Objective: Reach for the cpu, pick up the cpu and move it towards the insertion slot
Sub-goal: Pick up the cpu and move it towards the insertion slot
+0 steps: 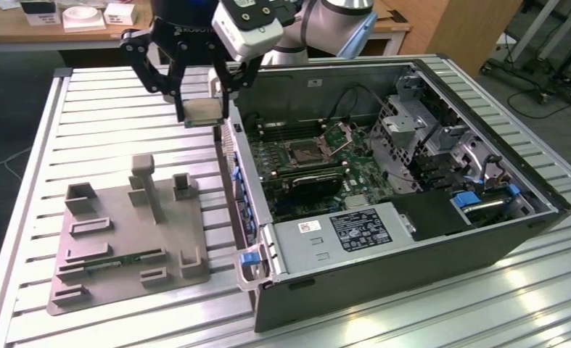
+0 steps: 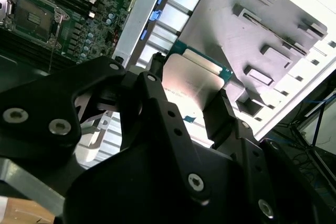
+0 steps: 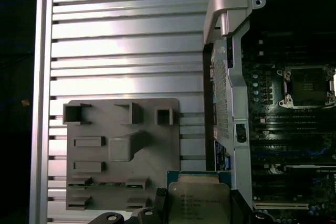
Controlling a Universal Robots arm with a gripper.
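1. Computer case (image 1: 392, 239), the largest item and nearest the exterior camera, lies open on the slatted metal table (image 1: 111, 101). It contains the green circuit board (image 1: 295, 177), drive cages and cabling.
2. Grey plastic tray (image 1: 120, 246) sits on the table at the exterior view's left of the case, apart from it. A narrow green circuit strip (image 1: 120, 259) lies in one recess; the other recesses visible appear unoccupied.
3. Gripper (image 1: 204, 109) hangs above the table, just outside the case wall and between tray and case. Its black fingers (image 2: 157, 103) are clamped on opposite edges of the cpu.
4. Insertion slot (image 1: 310, 152) stands on the board inside the case, its hinged plate (image 1: 346, 134) raised and its dark centre exposed. It also shows in the first wrist view (image 3: 308, 85).
5. Cpu (image 1: 204, 111) is held clear of the tray, pale metal top showing in both wrist views (image 2: 191, 85) (image 3: 199, 203).
6. Judgement: pickup is complete and the carry toward the slot is in hand. The remaining travel calls for crossing the case wall without contact, with the chip kept level.
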